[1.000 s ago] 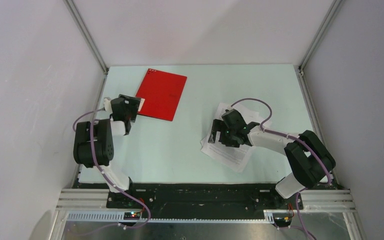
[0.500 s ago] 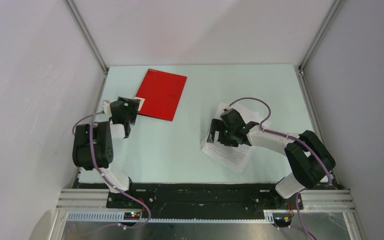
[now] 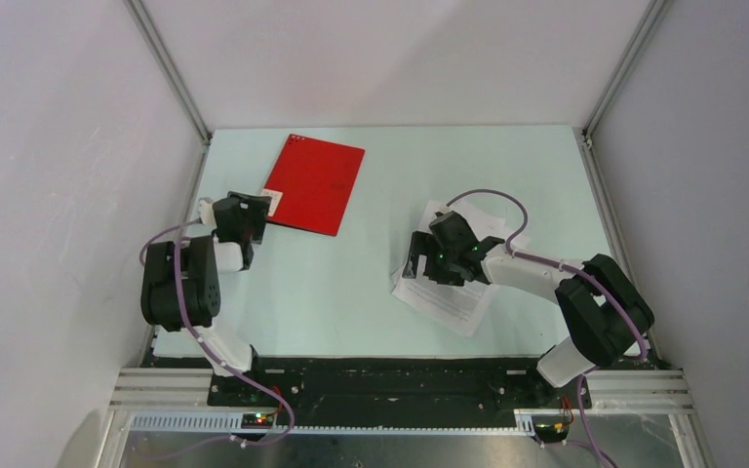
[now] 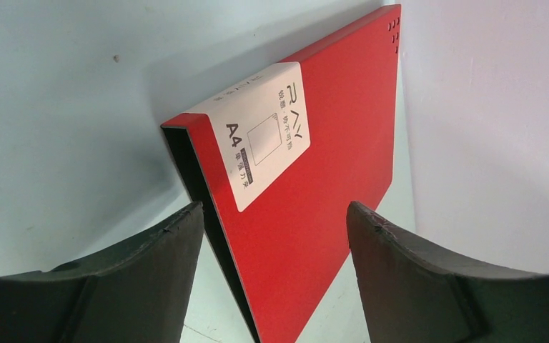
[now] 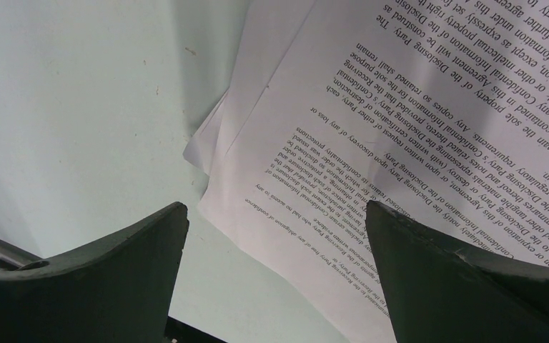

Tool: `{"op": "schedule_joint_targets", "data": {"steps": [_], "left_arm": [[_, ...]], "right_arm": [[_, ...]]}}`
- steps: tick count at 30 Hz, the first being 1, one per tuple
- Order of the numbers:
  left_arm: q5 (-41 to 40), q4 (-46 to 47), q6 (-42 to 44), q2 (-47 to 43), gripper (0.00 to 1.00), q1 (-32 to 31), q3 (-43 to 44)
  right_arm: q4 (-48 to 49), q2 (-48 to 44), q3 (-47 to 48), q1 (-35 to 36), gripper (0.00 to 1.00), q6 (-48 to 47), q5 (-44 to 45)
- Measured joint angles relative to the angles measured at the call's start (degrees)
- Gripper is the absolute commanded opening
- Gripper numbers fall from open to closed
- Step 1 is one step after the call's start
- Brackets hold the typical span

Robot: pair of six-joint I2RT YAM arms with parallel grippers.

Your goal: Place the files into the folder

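The red folder [image 3: 314, 182] lies shut at the back left of the table, with its white label [image 3: 273, 203] at its near-left corner. My left gripper [image 3: 245, 216] is open at that corner. In the left wrist view the folder [image 4: 329, 186] and its label [image 4: 261, 136] lie just ahead between my open left gripper [image 4: 275, 239] fingers, which touch nothing. The files [image 3: 454, 295], white printed sheets slightly fanned, lie right of centre. My right gripper [image 3: 427, 261] is open and low over their left edge. In the right wrist view the files [image 5: 414, 121] run under my right gripper [image 5: 275, 246].
White enclosure walls stand close on the left [image 3: 78, 195], back and right [image 3: 702, 195]. The wall is right beside the folder in the left wrist view [image 4: 486, 128]. A black rail [image 3: 400, 375] runs along the table's near edge by the arm bases.
My left gripper has shifted slightly toward the near edge, still at the folder's labelled corner. My right gripper has barely moved over the files. Folder and files have not moved.
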Motion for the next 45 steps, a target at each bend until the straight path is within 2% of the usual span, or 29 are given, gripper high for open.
{"op": "schedule_joint_targets", "data": {"steps": [9, 13, 15, 16, 17, 18, 19, 20, 21, 27, 37, 45], "left_arm": [[1.20, 1.75, -1.70, 3.43, 0.68, 0.11, 1.40], [1.86, 3.87, -3.23, 5.38, 0.59, 0.13, 1.51], [2.40, 4.74, -4.28, 6.36, 0.50, 0.15, 1.51], [2.47, 5.14, -4.83, 6.84, 0.40, 0.15, 1.51], [2.56, 5.33, -5.44, 7.30, 0.34, 0.15, 1.51], [2.75, 5.57, -5.99, 7.74, 0.22, 0.22, 1.51], [2.95, 5.90, -6.86, 8.20, 0.16, 0.22, 1.53], [3.43, 6.12, -7.93, 8.59, 0.04, 0.24, 1.57], [4.00, 6.29, -8.96, 8.96, 0.02, 0.26, 1.60], [8.22, 5.16, -17.35, 6.75, 0.00, -0.20, 1.36], [12.81, -1.92, -30.97, -14.14, 0.00, -1.49, -5.73], [14.97, -6.38, -36.02, -22.99, 0.00, -1.60, -12.07]], "right_arm": [[0.00, 0.02, 0.00, 0.15, 1.00, -0.20, -0.20], [0.04, 0.09, 0.00, 0.15, 0.99, -0.20, -0.46], [0.04, 0.22, 0.00, 0.15, 0.99, -0.20, -0.59], [0.04, 0.28, 0.00, 0.15, 0.99, -0.20, -0.63], [0.07, 0.39, 0.00, 0.15, 0.99, -0.20, -0.66], [0.09, 0.46, 0.00, 0.15, 1.00, -0.20, -0.74], [0.11, 0.55, 0.00, 0.15, 0.99, -0.20, -0.94], [0.09, 0.57, 0.00, 0.15, 0.99, -0.20, -1.03], [0.15, 0.57, 0.02, 0.15, 0.99, -0.20, -1.14], [0.20, 1.57, 3.23, 0.13, 0.99, -0.17, -2.45], [6.93, 8.85, 14.86, -0.46, 0.98, 3.39, -7.06], [16.20, 16.17, 16.94, -1.55, 0.94, 12.39, -10.62]]}}
